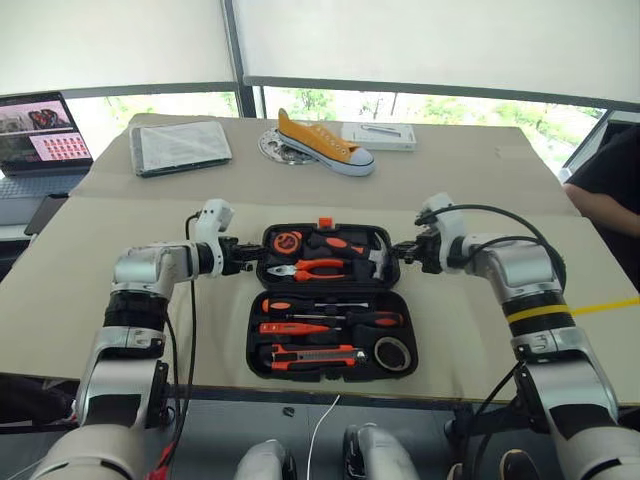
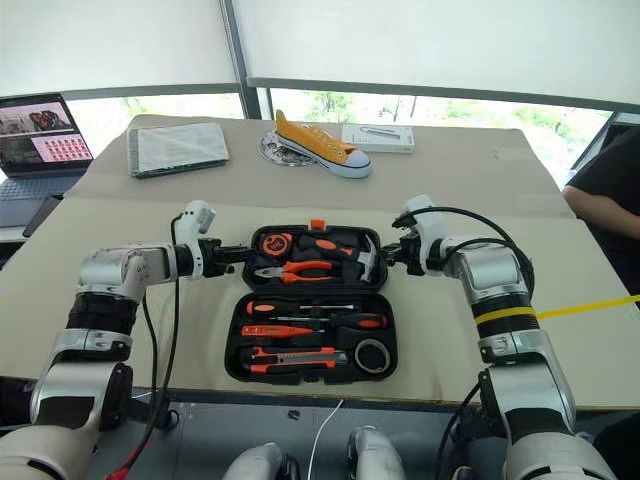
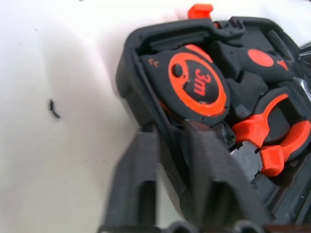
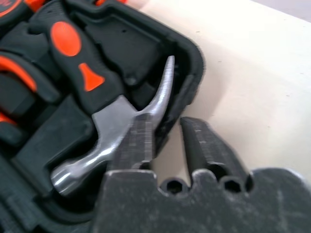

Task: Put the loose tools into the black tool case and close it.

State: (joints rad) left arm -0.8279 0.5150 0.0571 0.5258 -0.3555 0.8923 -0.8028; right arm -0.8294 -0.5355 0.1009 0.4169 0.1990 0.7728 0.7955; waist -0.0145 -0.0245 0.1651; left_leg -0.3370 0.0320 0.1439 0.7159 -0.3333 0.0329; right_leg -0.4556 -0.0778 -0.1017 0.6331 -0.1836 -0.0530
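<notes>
The open tool case [image 1: 322, 300] lies on the table [image 1: 480, 180], between both pincers.

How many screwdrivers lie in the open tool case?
3, all in the near half of the black tool case: a slim one farthest back, one on the right, one on the left.

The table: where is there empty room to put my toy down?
Free: the table between the tool case and the yellow shoe, plus the stretch right of the shoe. Crowded: beside the case's far half, where both grippers pinch its rim.
</notes>
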